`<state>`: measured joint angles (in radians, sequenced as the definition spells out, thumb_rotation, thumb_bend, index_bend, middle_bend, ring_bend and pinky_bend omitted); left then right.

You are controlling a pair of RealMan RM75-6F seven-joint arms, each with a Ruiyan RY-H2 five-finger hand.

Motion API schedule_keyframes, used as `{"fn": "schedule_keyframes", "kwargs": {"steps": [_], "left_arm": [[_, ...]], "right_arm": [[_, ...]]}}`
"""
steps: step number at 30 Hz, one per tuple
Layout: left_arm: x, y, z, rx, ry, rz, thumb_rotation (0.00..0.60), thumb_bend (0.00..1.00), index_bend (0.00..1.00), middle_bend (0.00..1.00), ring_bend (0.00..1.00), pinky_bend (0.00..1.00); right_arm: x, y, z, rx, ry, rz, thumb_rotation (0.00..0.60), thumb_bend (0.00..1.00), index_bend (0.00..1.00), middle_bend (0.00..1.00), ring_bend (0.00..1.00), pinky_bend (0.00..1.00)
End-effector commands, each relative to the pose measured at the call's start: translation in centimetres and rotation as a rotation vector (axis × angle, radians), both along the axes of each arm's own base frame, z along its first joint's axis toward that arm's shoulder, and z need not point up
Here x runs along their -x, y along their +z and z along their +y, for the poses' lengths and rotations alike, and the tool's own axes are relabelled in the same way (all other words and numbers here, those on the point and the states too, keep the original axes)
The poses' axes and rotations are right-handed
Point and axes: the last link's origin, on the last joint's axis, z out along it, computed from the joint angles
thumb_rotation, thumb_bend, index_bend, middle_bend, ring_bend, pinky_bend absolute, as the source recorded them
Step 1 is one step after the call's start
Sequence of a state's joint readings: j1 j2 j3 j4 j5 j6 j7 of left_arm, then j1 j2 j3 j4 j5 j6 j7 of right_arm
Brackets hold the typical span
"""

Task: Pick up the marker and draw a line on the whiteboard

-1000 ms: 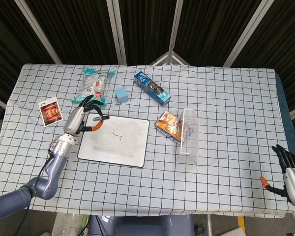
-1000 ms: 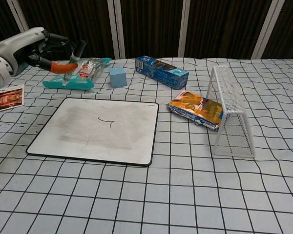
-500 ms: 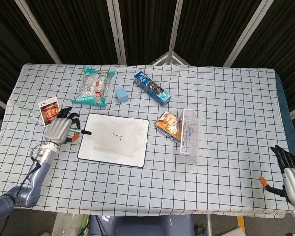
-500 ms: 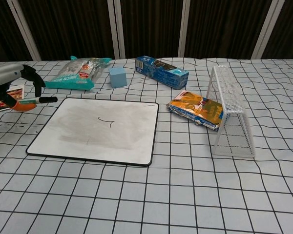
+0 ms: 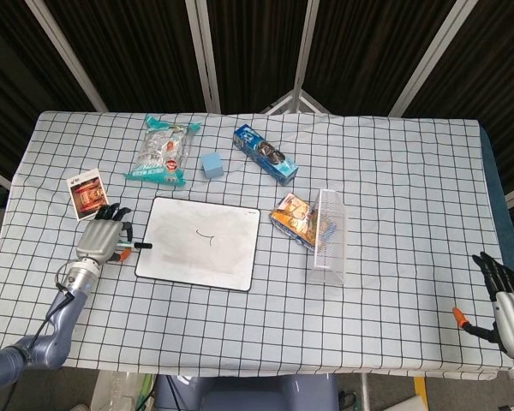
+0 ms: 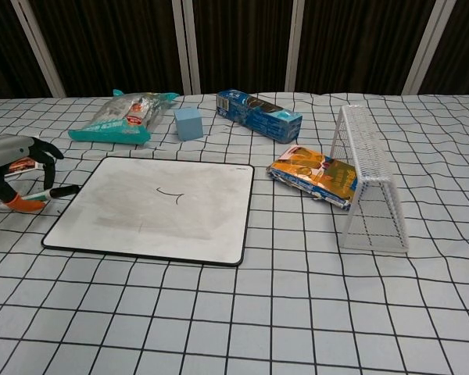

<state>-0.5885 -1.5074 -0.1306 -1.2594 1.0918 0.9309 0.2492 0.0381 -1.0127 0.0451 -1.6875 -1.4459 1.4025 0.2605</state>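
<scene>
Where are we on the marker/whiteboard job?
Done: the whiteboard already carries a small dark mark near its middle. In hand: the left hand holds the marker low, just off the board's left edge, tip toward it. Left: judging by that, setting the marker down. The right hand hangs idle at the table's right edge.

The marker (image 6: pixel 56 191) lies roughly level just left of the whiteboard (image 6: pixel 156 208), dark tip toward it; the whiteboard lies flat, bearing one small dark stroke, perhaps faint smudges.

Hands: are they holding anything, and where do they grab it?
The left hand holds the marker by its back end. The right hand holds nothing.
</scene>
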Motion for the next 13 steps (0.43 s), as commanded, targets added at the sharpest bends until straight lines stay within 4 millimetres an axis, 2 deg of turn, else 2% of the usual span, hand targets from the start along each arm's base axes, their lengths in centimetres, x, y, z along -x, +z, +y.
{"fn": "schedule_keyframes", "kwargs": {"steps": [1, 4, 8, 12, 13], "left_arm": [[-0.1, 0.9, -0.4, -0.011, 0.024, -0.038, 0.600, 0.08, 0.06, 0.00, 0.00, 0.00], [-0.3, 2.4, -1.1, -0.054, 0.019, -0.074, 0.600, 0.08, 0.01, 0.00, 0.00, 0.00], [-0.1, 4.5, -2.6, -0.103, 0.022, -0.115, 0.600, 0.08, 0.01, 0.00, 0.00, 0.00], [0.0, 6.8, -5.0, -0.157, 0.042, -0.174, 0.600, 0.09, 0.01, 0.00, 0.00, 0.00], [0.2, 7.9, -6.5, -0.179, 0.052, -0.199, 0.600, 0.09, 0.01, 0.00, 0.00, 0.00]], "right_arm": [[0.0, 0.0, 0.0, -0.002, 0.002, 0.003, 0.600, 0.30, 0.00, 0.00, 0.00, 0.00], [0.0, 0.0, 0.1, -0.006, 0.004, 0.008, 0.600, 0.30, 0.00, 0.00, 0.00, 0.00], [0.1, 0.0, 0.2, -0.009, 0.005, 0.016, 0.600, 0.30, 0.00, 0.00, 0.00, 0.00], [0.1, 0.0, 0.2, -0.021, 0.006, 0.033, 0.600, 0.30, 0.00, 0.00, 0.00, 0.00], [0.1, -0.1, 0.2, -0.027, 0.008, 0.041, 0.600, 0.30, 0.00, 0.00, 0.00, 0.00]]}}
